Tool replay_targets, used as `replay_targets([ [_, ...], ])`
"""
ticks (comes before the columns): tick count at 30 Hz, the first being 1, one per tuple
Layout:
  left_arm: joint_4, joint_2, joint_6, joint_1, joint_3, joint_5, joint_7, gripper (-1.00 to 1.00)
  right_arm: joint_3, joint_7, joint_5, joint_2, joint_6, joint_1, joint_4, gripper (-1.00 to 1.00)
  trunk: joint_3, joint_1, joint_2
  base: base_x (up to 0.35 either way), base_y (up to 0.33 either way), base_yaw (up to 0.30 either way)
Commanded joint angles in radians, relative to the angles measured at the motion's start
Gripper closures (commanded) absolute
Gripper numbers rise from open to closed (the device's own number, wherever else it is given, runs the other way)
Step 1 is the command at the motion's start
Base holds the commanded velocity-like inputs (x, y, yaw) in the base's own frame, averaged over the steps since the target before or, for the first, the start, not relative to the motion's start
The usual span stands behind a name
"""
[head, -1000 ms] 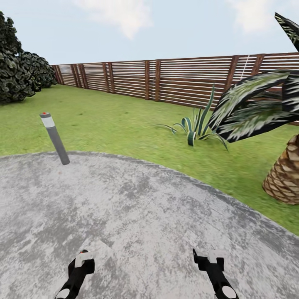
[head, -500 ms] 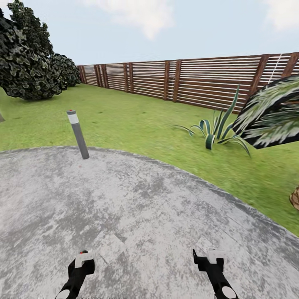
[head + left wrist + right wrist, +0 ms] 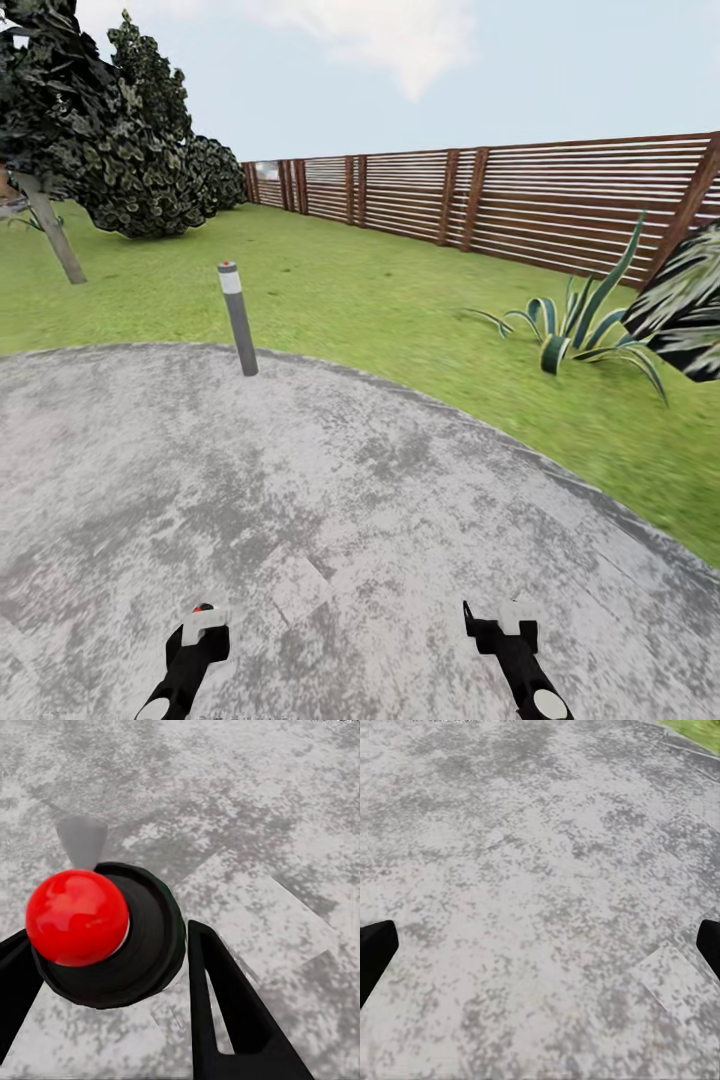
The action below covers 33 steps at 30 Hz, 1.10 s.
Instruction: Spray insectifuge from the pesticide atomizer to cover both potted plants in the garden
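The left gripper [image 3: 112,967] grips the pesticide atomizer [image 3: 105,934], red tip up, over the grey patio [image 3: 400,520]; the right gripper [image 3: 540,945] is spread wide and empty. Best to keep the bottle upright while searching the lawn [image 3: 380,300] for potted plants.

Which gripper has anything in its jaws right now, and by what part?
The left gripper holds the pesticide atomizer, jaws closed on its dark body just below the red tip. The right gripper is open over the paved patio, holding nothing.

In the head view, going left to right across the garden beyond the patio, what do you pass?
Dark leafy tree → grey bollard lamp → striped agave → palm frond at the right edge.
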Motion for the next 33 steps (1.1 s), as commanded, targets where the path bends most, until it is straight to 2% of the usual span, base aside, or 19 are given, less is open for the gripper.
replay_targets([
  [1,0.001,0.000,-0.003,-0.001,-0.003,0.010,-0.001,1.00,-0.001,-0.004,0.006,0.000,-0.003,0.000,0.000,-1.00,0.000,0.000,0.000,0.000,0.000,0.277],
  [33,0.002,0.000,-0.003,-0.001,-0.004,0.009,-0.001,1.00,-0.002,-0.006,0.007,0.002,0.000,0.000,-0.003,-1.00,0.009,0.000,0.000,0.000,0.000,0.279],
])
